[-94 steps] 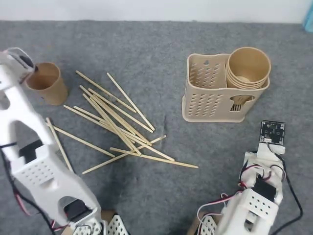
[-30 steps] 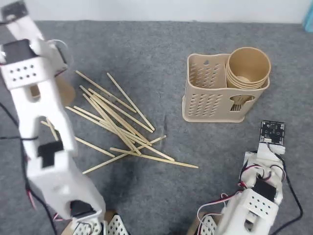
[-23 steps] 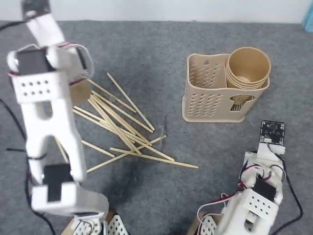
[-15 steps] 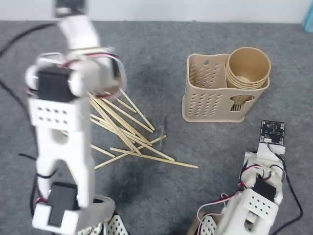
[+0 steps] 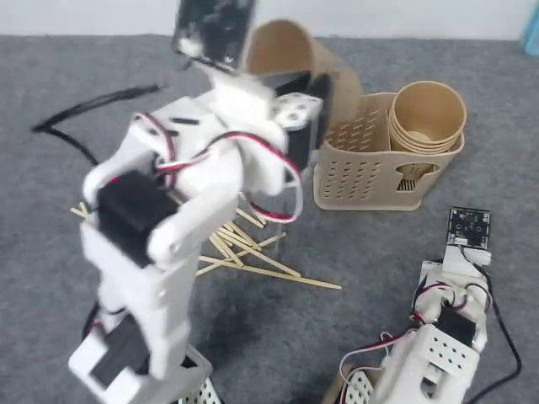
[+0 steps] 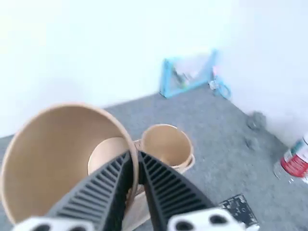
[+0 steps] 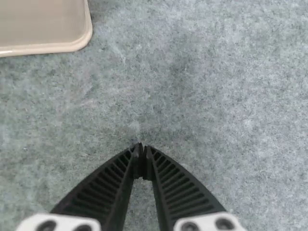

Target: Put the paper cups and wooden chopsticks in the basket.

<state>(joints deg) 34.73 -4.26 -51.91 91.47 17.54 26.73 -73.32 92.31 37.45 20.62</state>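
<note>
Left wrist view: left gripper (image 6: 134, 156) pinches paper cup (image 6: 53, 159) by its rim, nested cup stack (image 6: 166, 144) just beyond it; best centred over stack, levelled, lowered before release.

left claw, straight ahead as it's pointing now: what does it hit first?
Likely the stacked cups in the basket, dead ahead of the left claw and its paper cup; depth unclear.

Grey carpet (image 5: 84, 67), white wall (image 6: 96, 38) behind — blue frame (image 6: 190, 77) at its foot
</note>
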